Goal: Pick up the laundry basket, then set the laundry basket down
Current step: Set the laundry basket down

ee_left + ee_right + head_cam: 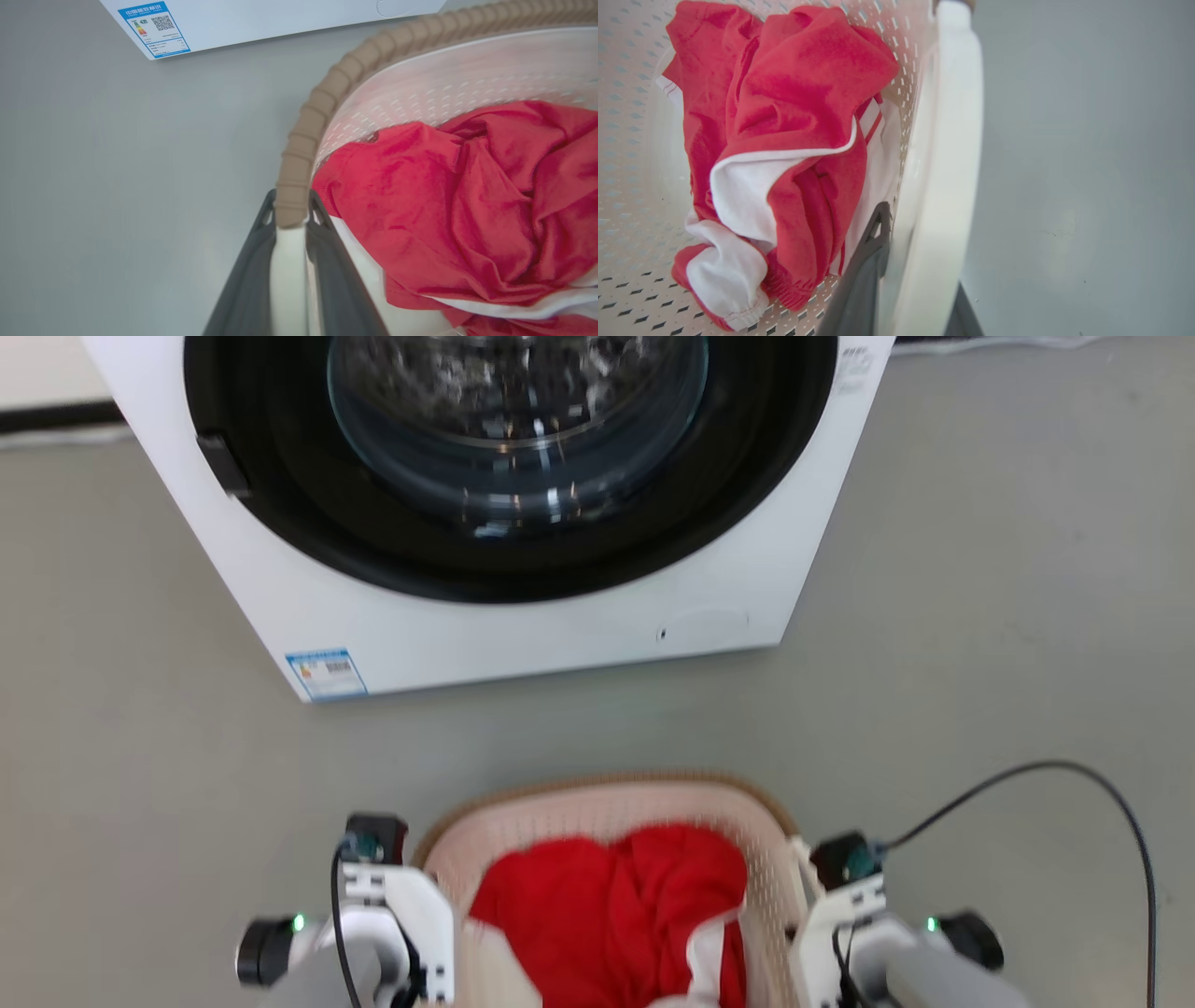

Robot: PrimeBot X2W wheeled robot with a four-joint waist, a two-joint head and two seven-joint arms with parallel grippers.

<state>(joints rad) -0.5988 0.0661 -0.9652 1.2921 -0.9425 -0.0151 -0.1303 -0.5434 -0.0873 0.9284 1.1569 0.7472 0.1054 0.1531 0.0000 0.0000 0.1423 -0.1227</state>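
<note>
The laundry basket point(607, 793) sits in the near middle of the grey floor point(990, 616), between the two arms and just short of the white washing machine point(523, 635), which stands at the far side with its round dark door facing the basket. Whether the basket rests on the floor or hangs just off it cannot be told. A crumpled red and white garment point(607, 915) lies inside it. The left gripper point(292, 205) is clamped on the left side of the basket, its two dark fingers point(250, 284) pressed against either face of the white handle where it meets the brown rim. The right gripper point(920, 261) grips the white handle on the right side, with one finger inside the perforated wall beside the garment and the other outside over the floor. A black cable point(1074, 773) loops over the floor near the right arm. A blue label point(327, 674) is stuck to the machine's lower left corner.
</note>
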